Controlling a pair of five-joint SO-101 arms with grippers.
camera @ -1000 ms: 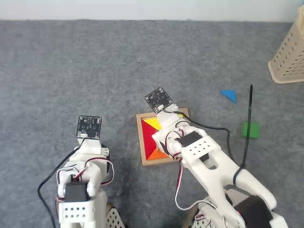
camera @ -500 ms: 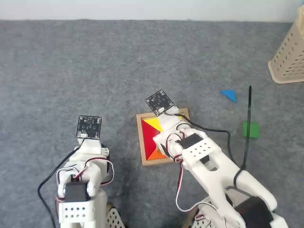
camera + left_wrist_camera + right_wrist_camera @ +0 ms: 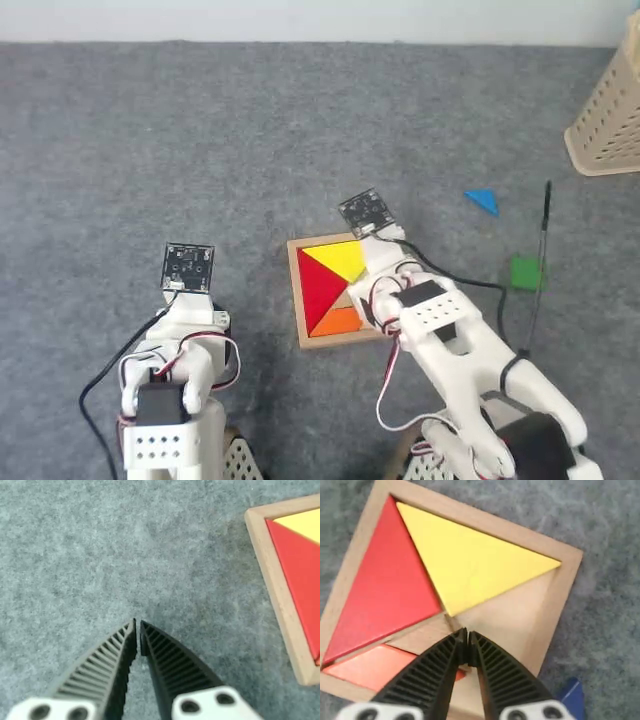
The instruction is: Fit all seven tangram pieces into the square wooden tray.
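Note:
The square wooden tray lies between the two arms. It holds a yellow triangle, a red triangle and an orange piece. From the right wrist the same yellow triangle, red triangle and orange piece show around bare tray floor. My right gripper hangs shut over that floor by the orange piece, holding nothing. A blue piece lies just outside the tray. My left gripper is shut above bare carpet, left of the tray's corner.
On the carpet right of the tray lie a small blue triangle and a green square. A beige slotted basket stands at the far right edge. A black cable rises beside the right arm.
The right arm has swung to the right, uncovering the yellow and red triangles in the tray. The black cable shifted right with it. The left arm has kept still.

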